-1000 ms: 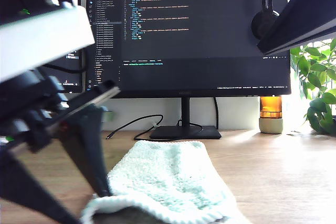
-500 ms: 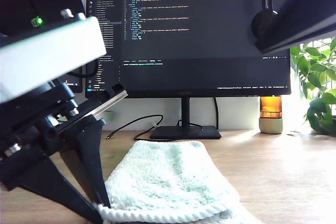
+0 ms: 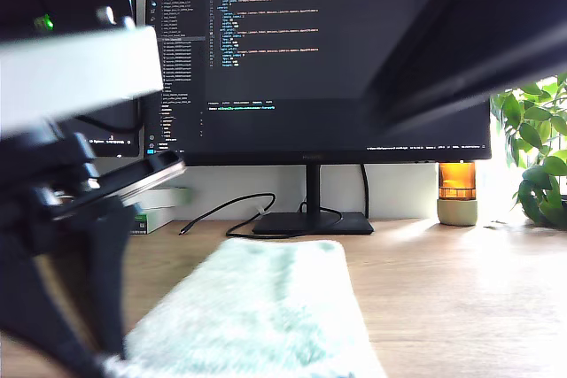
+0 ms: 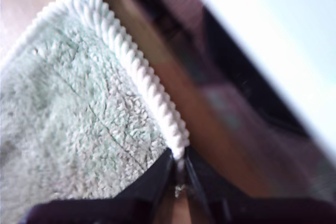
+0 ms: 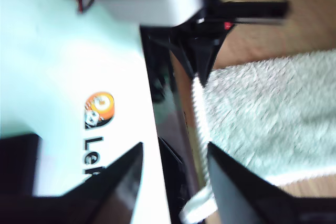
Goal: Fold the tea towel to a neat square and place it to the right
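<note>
While my first gripper [image 4: 178, 174] pinches tea towel [image 4: 68, 124] hem, second gripper [image 5: 173, 174] fingers apart.

monitor [image 3: 310, 59] on desk [image 3: 461, 289] | amber jar [image 3: 457, 192] | plant [image 3: 536, 157] | cable [image 3: 230, 210]

Fluffy plush tea towel [image 4: 68, 114] (ropy ribbed hem) on a smooth matt wooden desk [image 3: 461, 289].

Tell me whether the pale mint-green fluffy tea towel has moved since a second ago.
Yes. The pale mint-green fluffy tea towel's near hem has gone from curled up to drawn toward the exterior view's left, while its far edge stays by the black monitor stand.
</note>
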Robot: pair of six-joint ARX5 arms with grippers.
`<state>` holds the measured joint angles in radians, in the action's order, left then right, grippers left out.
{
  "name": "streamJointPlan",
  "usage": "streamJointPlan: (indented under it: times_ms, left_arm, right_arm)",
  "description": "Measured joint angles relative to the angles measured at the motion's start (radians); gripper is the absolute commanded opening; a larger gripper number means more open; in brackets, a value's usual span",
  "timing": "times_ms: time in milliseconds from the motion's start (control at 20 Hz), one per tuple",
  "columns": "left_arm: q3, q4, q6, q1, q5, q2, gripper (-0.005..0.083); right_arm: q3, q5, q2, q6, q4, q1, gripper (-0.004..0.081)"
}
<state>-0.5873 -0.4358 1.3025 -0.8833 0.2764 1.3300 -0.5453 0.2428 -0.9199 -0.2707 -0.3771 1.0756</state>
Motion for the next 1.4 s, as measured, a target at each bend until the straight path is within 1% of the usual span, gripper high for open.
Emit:
streamJointPlan:
  times_ms: [50,100,250,400,600,800,950,1000,1100,1300,1400]
  left_arm:
    - [-0.017,-0.006,-0.053,0.0,0.032,0.0,-0.0024]
    - [-0.035,-0.006,-0.08,0.0,0.053,0.0,-0.0024]
    - [-0.089,-0.01,-0.109,0.0,0.074,0.0,-0.0024]
    - [-0.104,-0.034,-0.148,0.0,0.094,0.0,-0.0024]
    - [-0.143,-0.072,-0.177,0.0,0.117,0.0,-0.0024]
    - [-0.214,-0.117,-0.179,0.0,0.118,0.0,-0.0024]
    - [-0.242,-0.142,-0.182,0.0,0.119,0.0,-0.0024]
    - [-0.245,-0.148,-0.182,0.0,0.118,0.0,-0.0024]
    - [-0.253,-0.157,-0.198,0.0,0.119,0.0,-0.0024]
    - [-0.262,-0.171,-0.201,0.0,0.119,0.0,-0.0024]
    - [-0.262,-0.177,-0.201,0.0,0.126,0.0,-0.0024]
  right_arm:
    - [0.0,-0.018,-0.034,-0.017,0.022,0.016,0.0394]
    - [0.0,-0.035,-0.068,-0.048,0.039,0.03,0.0394]
    - [0.0,-0.066,-0.167,-0.094,0.067,0.062,0.0394]
    - [0.0,-0.14,-0.24,-0.098,0.099,0.085,0.0394]
    - [0.0,-0.235,-0.272,-0.098,0.159,0.085,0.0411]
    - [0.0,-0.25,-0.305,-0.097,0.159,0.085,0.0411]
    - [0.0,-0.304,-0.328,-0.097,0.158,0.085,0.0411]
    - [0.0,-0.31,-0.333,-0.097,0.156,0.084,0.041]
    - [0.0,-0.324,-0.348,-0.098,0.146,0.085,0.0378]
    - [0.0,-0.352,-0.4,-0.098,0.131,0.085,0.0215]
    - [0.0,-0.373,-0.401,-0.098,0.131,0.084,0.0142]
